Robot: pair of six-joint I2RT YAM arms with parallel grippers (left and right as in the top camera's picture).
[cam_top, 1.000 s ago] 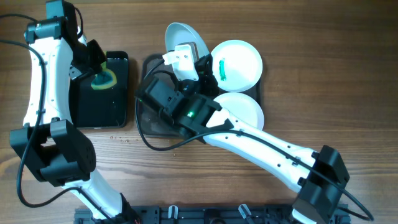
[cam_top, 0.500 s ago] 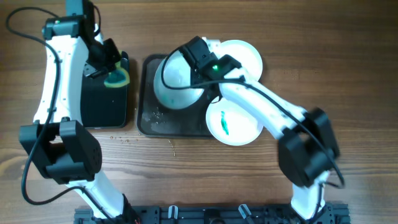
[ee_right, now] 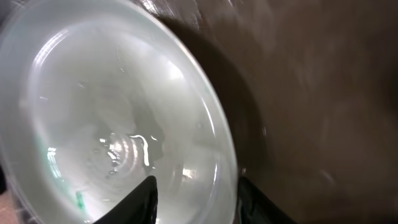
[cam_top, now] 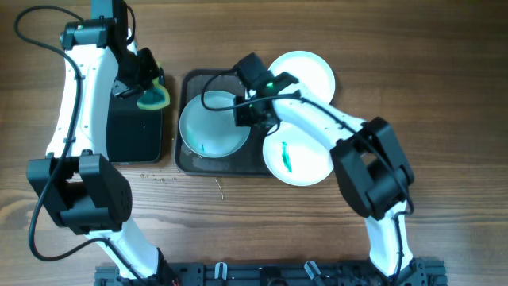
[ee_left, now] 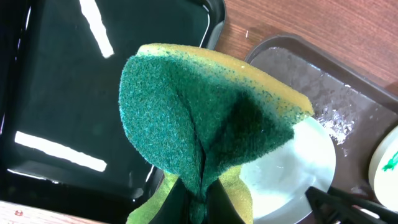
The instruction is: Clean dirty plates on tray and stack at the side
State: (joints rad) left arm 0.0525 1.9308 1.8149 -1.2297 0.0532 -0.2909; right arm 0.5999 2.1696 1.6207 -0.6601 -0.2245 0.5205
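Note:
The dark grey tray carries three white plates. The left plate lies flat and has a small teal mark near its front. On the right, the near plate has a teal smear, and the far plate has one too, now hidden by my right arm. My right gripper is open, its fingers straddling the left plate's right rim; in the right wrist view that gripper stands over the wet plate. My left gripper is shut on a green and yellow sponge, which hangs over the black container's right edge.
A glossy black rectangular container stands left of the tray, close against its rim. Small crumbs lie on the wooden table in front of the container. Water drops sit on the tray's bare floor.
The left plate was held tilted half a second ago; it now lies flat on the tray's left part, and my right gripper has opened. The sponge has shifted slightly right.

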